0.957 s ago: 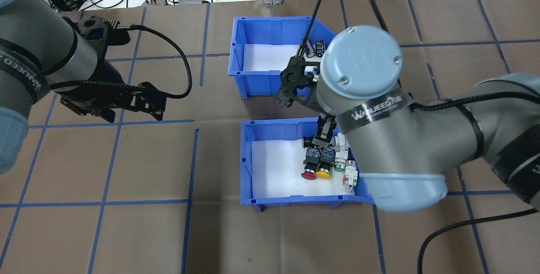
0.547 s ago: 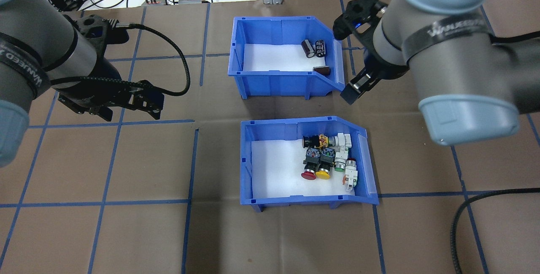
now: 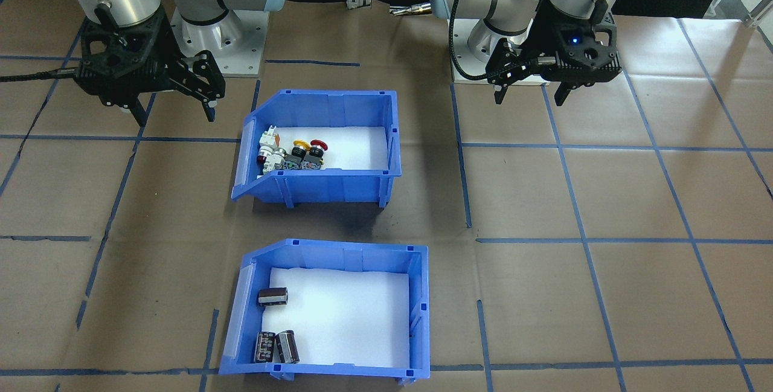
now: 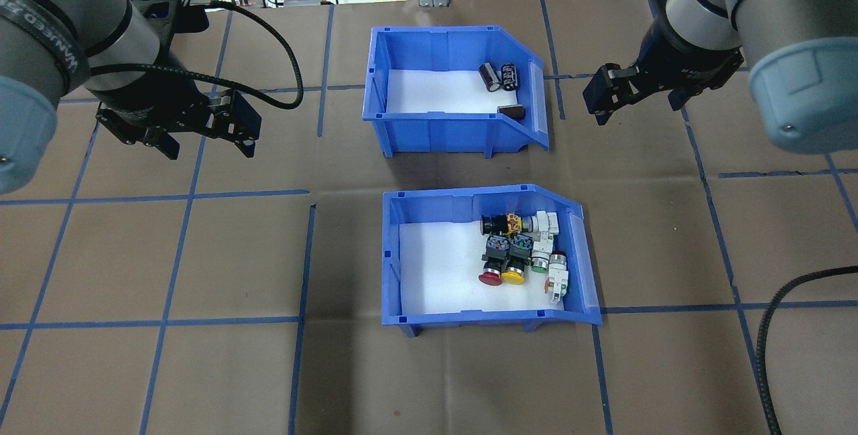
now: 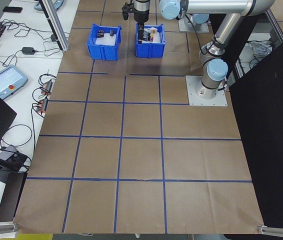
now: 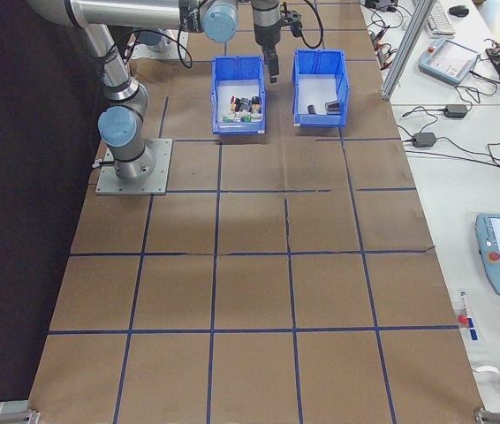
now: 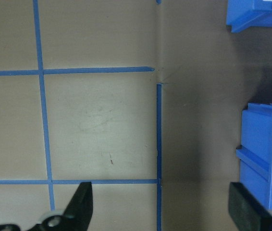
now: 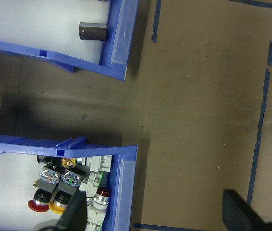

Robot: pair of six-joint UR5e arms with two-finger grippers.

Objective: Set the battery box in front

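Battery box (image 4: pixel 448 98) sits untouched — left hand (image 4: pixel 209 142) and right hand (image 4: pixel 635 100) both wide, empty.

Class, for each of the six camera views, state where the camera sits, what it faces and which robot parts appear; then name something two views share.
Front-facing: across the table, facing both bases; battery box nearest.
Overhead: behind the robot, looking down; switch bin nearest, both arms visible.
Exterior left: table end; arms far off.
Exterior right: opposite end; arms far off.
Left wrist: looks down on taped paper; left gripper open.
Right wrist: looks down on both bins' sloped ends; right gripper open.
Shared: both bins appear in the front-facing and overhead views.
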